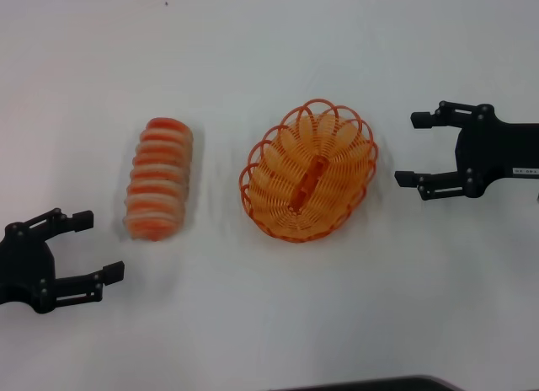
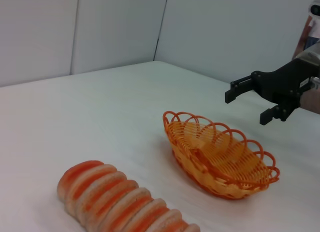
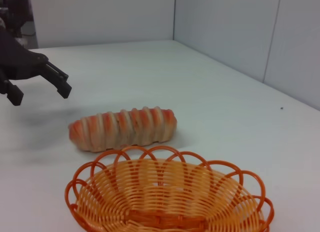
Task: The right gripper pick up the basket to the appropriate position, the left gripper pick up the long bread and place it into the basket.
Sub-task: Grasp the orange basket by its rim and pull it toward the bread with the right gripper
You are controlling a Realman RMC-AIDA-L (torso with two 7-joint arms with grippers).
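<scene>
Basket [image 1: 308, 172], oval, orange looped plastic wire: lies empty mid-table, likely light and stiff; grip the scalloped rim nearest the right gripper [image 1: 408, 148], whose fingers stand apart. Long bread [image 1: 158, 179], ridged orange-cream loaf, lies beside it, apart. Left gripper [image 1: 101, 244] spread wide, near the loaf. White table [image 1: 269, 54] offers open room.

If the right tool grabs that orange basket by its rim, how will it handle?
The basket is open looped plastic, so probably light and slightly springy at the scalloped rim. Lifted from one side, it may tilt. Its flat oval base makes rolling unlikely. The right tool is open beside it.
</scene>
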